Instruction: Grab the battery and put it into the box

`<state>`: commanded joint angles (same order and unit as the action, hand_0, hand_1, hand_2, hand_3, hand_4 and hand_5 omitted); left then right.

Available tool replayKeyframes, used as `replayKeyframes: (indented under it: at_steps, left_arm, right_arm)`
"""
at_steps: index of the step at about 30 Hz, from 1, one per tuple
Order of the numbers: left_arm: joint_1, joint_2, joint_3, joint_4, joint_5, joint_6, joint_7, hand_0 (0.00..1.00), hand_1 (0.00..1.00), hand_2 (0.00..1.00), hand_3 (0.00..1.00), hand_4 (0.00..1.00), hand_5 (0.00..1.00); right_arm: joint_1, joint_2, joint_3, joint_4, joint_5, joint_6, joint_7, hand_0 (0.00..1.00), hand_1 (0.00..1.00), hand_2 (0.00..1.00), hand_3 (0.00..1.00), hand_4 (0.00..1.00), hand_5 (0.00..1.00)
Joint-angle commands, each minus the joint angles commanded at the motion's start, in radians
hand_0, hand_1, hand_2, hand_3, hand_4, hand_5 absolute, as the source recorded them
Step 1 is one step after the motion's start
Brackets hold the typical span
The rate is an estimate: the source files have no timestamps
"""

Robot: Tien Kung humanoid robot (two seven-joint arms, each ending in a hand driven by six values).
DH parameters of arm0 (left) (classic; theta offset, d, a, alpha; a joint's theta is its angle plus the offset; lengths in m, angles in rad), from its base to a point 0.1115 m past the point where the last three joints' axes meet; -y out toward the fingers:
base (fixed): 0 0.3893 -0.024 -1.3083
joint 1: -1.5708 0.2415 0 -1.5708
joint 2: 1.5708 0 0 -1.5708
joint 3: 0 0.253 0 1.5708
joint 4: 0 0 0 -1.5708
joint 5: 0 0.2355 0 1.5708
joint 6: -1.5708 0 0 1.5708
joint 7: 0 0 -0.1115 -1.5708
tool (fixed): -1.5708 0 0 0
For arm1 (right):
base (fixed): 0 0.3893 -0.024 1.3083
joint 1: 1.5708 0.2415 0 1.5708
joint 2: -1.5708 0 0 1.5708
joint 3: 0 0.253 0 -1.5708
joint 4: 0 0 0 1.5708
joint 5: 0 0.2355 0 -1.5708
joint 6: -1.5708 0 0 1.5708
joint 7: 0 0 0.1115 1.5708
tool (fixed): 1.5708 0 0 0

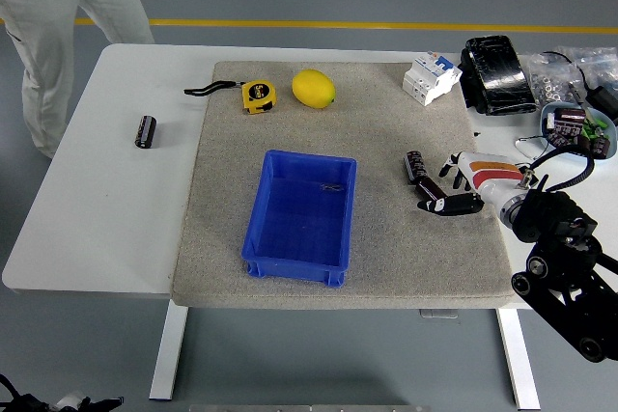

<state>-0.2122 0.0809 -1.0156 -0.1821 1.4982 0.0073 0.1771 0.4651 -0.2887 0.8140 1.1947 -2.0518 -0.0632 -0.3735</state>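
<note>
Reaching in from the right in the head view, the right hand (462, 183) lies low over the grey mat (386, 258), its fingers (446, 206) loosely spread and grasping nothing, their tips just beside a dark battery (416, 166) that rests on the mat right of the blue box (301, 216). The box sits at the middle of the mat. A second battery (145, 130) lies on the bare white surface (97, 229) well left of the mat. A yellow tape measure (256, 96) and a lemon (313, 89) lie near the mat's far edge, and a white breaker (430, 77) sits at its far right corner. A person (58, 16) in light clothes stands at the far left corner.
</note>
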Motion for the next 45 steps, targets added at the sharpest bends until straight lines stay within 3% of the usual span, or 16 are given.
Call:
replayKeyframes:
  at_steps: [11, 12, 17, 18, 29, 30, 35, 36, 41, 42, 45]
  left_arm:
    - [0.0, 0.0, -0.005, -0.001, 0.013, -0.002, 0.002, 0.58, 0.534, 0.629, 0.692, 0.711, 0.712]
    - [0.001, 0.0, -0.006, -0.002, 0.015, -0.002, 0.003, 0.581, 0.538, 0.63, 0.691, 0.711, 0.712]
    - [0.001, -0.002, -0.01, -0.002, 0.023, -0.005, 0.005, 0.581, 0.538, 0.63, 0.691, 0.711, 0.712]
    - [0.001, -0.002, -0.01, -0.002, 0.024, -0.005, 0.005, 0.586, 0.538, 0.63, 0.69, 0.712, 0.712]
    - [-0.007, -0.002, 0.002, -0.002, 0.01, -0.004, 0.0, 0.586, 0.536, 0.628, 0.691, 0.711, 0.709]
    - [-0.007, -0.002, 0.003, -0.002, 0.01, -0.004, 0.0, 0.587, 0.535, 0.631, 0.693, 0.711, 0.709]
    - [-0.01, -0.004, 0.005, -0.002, 0.008, -0.004, 0.0, 0.587, 0.535, 0.631, 0.693, 0.711, 0.709]
    - [-0.011, -0.004, 0.005, -0.002, 0.006, -0.003, 0.0, 0.586, 0.536, 0.632, 0.691, 0.71, 0.708]
    - [-0.011, -0.005, 0.006, -0.001, 0.003, -0.002, -0.001, 0.586, 0.536, 0.632, 0.691, 0.71, 0.708]
    - [-0.012, -0.005, 0.007, -0.001, 0.003, -0.002, -0.001, 0.588, 0.539, 0.632, 0.691, 0.711, 0.707]
    - [-0.012, -0.004, 0.008, -0.001, 0.001, -0.002, -0.001, 0.588, 0.539, 0.632, 0.691, 0.711, 0.707]
  right_arm:
    - [0.023, 0.009, -0.048, -0.059, 0.014, -0.03, 0.006, 0.295, 0.414, 0.428, 0.549, 0.998, 0.579]
    - [0.025, 0.009, -0.052, -0.064, 0.015, -0.036, 0.009, 0.243, 0.362, 0.377, 0.457, 0.998, 0.523]
    - [0.036, 0.012, -0.079, -0.092, 0.02, -0.073, 0.024, 0.243, 0.362, 0.377, 0.457, 0.998, 0.523]
    - [0.037, 0.012, -0.083, -0.097, 0.021, -0.078, 0.026, 0.211, 0.328, 0.351, 0.431, 0.998, 0.452]
    - [0.061, 0.024, -0.105, -0.15, 0.028, -0.143, 0.054, 0.206, 0.323, 0.348, 0.425, 0.973, 0.426]
    - [0.063, 0.025, -0.106, -0.154, 0.03, -0.153, 0.058, 0.208, 0.332, 0.355, 0.43, 0.92, 0.416]
    - [0.071, 0.033, -0.106, -0.18, 0.042, -0.182, 0.072, 0.208, 0.332, 0.355, 0.43, 0.92, 0.416]
    - [0.071, 0.035, -0.105, -0.185, 0.045, -0.187, 0.076, 0.209, 0.341, 0.361, 0.438, 0.897, 0.379]
    - [0.073, 0.038, -0.107, -0.203, 0.063, -0.195, 0.085, 0.209, 0.341, 0.361, 0.438, 0.897, 0.379]
    - [0.073, 0.038, -0.108, -0.205, 0.069, -0.194, 0.086, 0.247, 0.355, 0.379, 0.445, 0.851, 0.299]
    - [0.073, 0.039, -0.111, -0.207, 0.09, -0.19, 0.091, 0.247, 0.355, 0.379, 0.445, 0.851, 0.299]
